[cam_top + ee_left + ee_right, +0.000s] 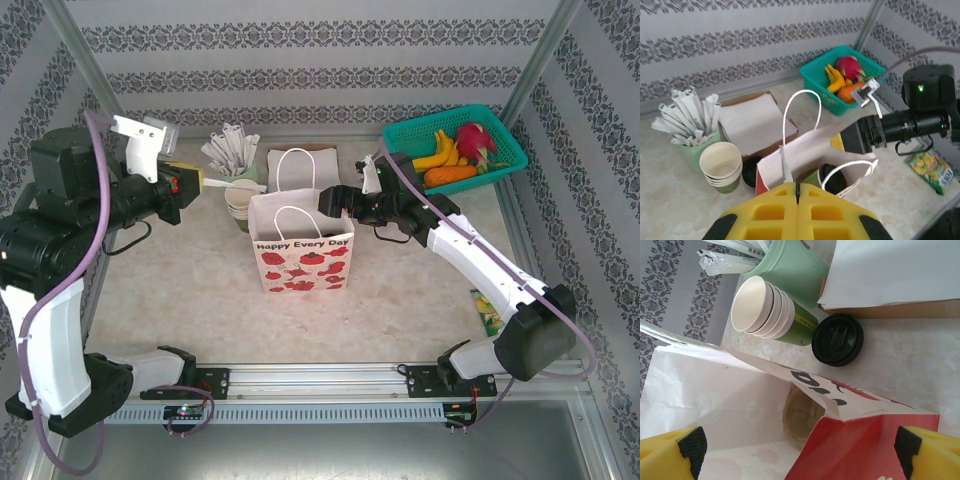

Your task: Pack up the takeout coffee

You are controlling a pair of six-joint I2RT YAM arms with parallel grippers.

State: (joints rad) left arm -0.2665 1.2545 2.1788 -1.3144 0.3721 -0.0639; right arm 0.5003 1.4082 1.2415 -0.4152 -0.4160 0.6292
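Our right pincer (328, 200) gapes over the paper bag (300, 262)'s mouth; our left pincer (195, 182) is closed on a thin white item; stacked cups (771, 310), black lid (837, 339) behind.

On my feed the white paper bag with red flowers (300, 255) looks matt and lightly creased. The small green paper cup with a round black plastic lid (833, 181) has a faint sheen on top. The stacked lidless green paper cups (771, 310) are matt cream inside. The teal plastic mesh basket (510, 143) looks glossy, and the pale marbled worktop (180, 300) looks smooth.
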